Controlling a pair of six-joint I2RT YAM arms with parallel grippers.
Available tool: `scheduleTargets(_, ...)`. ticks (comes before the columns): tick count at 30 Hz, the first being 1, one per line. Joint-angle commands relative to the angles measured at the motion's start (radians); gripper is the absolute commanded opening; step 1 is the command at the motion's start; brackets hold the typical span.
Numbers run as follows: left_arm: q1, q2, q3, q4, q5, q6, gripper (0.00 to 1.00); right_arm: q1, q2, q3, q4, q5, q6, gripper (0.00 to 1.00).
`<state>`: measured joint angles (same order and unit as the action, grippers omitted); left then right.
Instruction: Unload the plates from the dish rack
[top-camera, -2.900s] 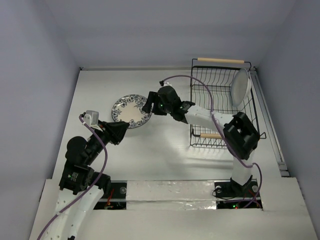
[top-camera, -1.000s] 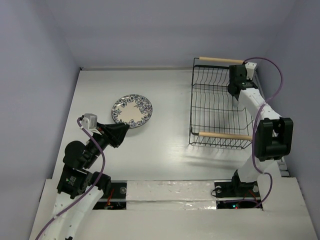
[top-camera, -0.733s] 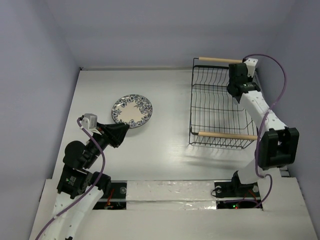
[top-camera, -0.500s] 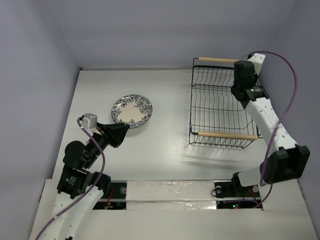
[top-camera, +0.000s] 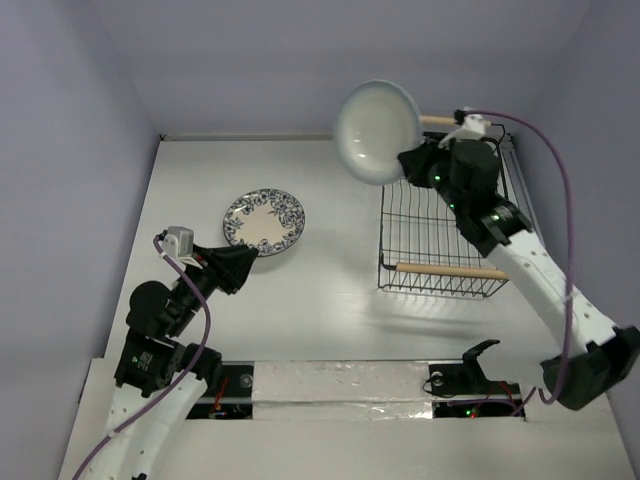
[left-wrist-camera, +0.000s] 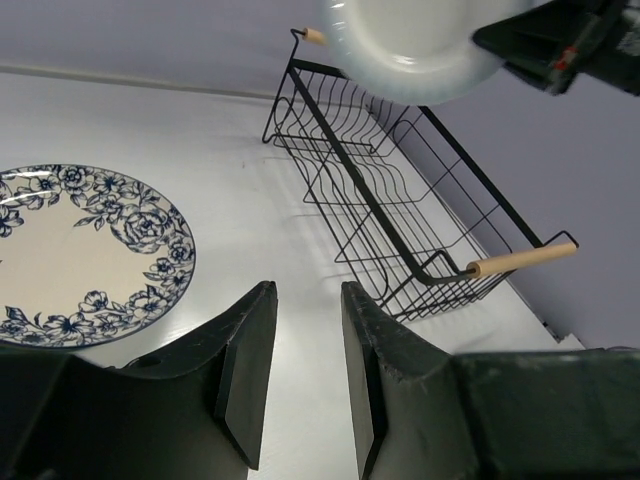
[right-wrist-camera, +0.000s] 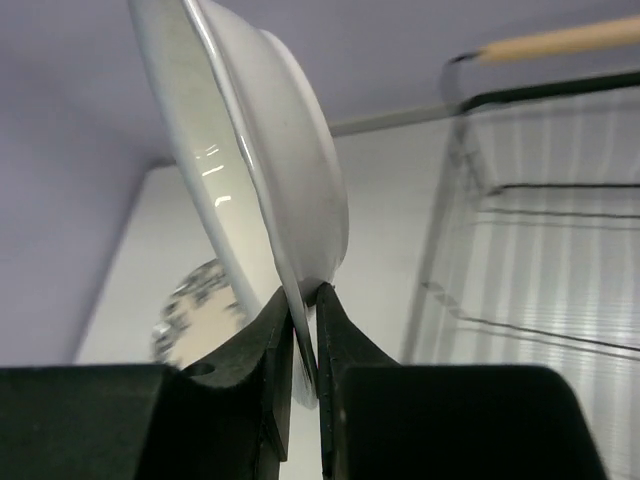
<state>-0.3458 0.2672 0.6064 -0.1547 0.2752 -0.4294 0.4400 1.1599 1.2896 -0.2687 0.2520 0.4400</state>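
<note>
Plate status: plain white plate (top-camera: 378, 117) is clear of the dish rack (top-camera: 430, 225) and up in the air, held at its rim by the right claw (top-camera: 408, 168). In the right wrist view the fingers (right-wrist-camera: 272, 350) are closed to a thin slit with the rim clamped between their tips. The plate is steeply tilted, almost on edge. In the overhead view its hollow face is turned toward the camera.

Position, overhead view: the held plate hangs at about 1 o'clock from the middle of the surface (top-camera: 330, 290), above the rack's 10 o'clock corner. The grip sits on the plate's 4 o'clock edge.

Rack: standing on the surface at 3 o'clock, with its near wooden handle (top-camera: 450, 271) toward 6 o'clock.

Second plate: blue-patterned plate (top-camera: 264, 222) lies flat on the surface at about 10 o'clock, face up, well apart from the rack.

Left claw (left-wrist-camera: 305, 300): jaws part-way open with a clear gap and nothing between the fingers (left-wrist-camera: 245, 370). It is near the patterned plate's 7 o'clock rim. From the left wrist view the plate lies ahead at 10 o'clock and the rack at 1 o'clock. Cannot tell whether the left claw touches the plate's edge. No grip on it is visible.
</note>
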Motion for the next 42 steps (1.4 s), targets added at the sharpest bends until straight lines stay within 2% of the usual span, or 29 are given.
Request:
scheduleTargets(1,0.017,0.013,0.016,0.035,-0.008,0.003,0.29,0.051,0.116,-0.019,0.370,-0.270,0.184,0.00)
scheduleTargets(3,0.018,0.012,0.019,0.034,-0.008,0.003,0.30,0.078,0.177,-0.018,0.460,-0.339,0.254,0.00)
scheduleTargets(9,0.039,0.014,0.026,0.023,-0.024,0.006,0.30,0.213,0.433,0.053,0.612,-0.396,0.394,0.00)
scheduleTargets(16,0.039,0.020,0.023,0.027,-0.021,0.006,0.31,0.256,0.680,0.125,0.706,-0.431,0.557,0.00)
scheduleTargets(19,0.039,0.020,0.023,0.029,-0.018,0.006,0.31,0.266,0.750,0.125,0.772,-0.467,0.623,0.00)
scheduleTargets(28,0.048,0.018,0.021,0.032,-0.011,0.004,0.31,0.295,0.871,0.145,0.798,-0.488,0.689,0.00)
scheduleTargets(30,0.048,0.018,0.018,0.034,-0.010,0.004,0.31,0.304,0.892,0.148,0.795,-0.488,0.721,0.10)
scheduleTargets(35,0.048,0.017,0.019,0.035,-0.007,0.003,0.31,0.324,0.905,0.140,0.784,-0.488,0.729,0.24)
scheduleTargets(42,0.048,0.015,0.020,0.037,-0.007,0.003,0.31,0.345,0.865,0.076,0.764,-0.468,0.700,0.36)
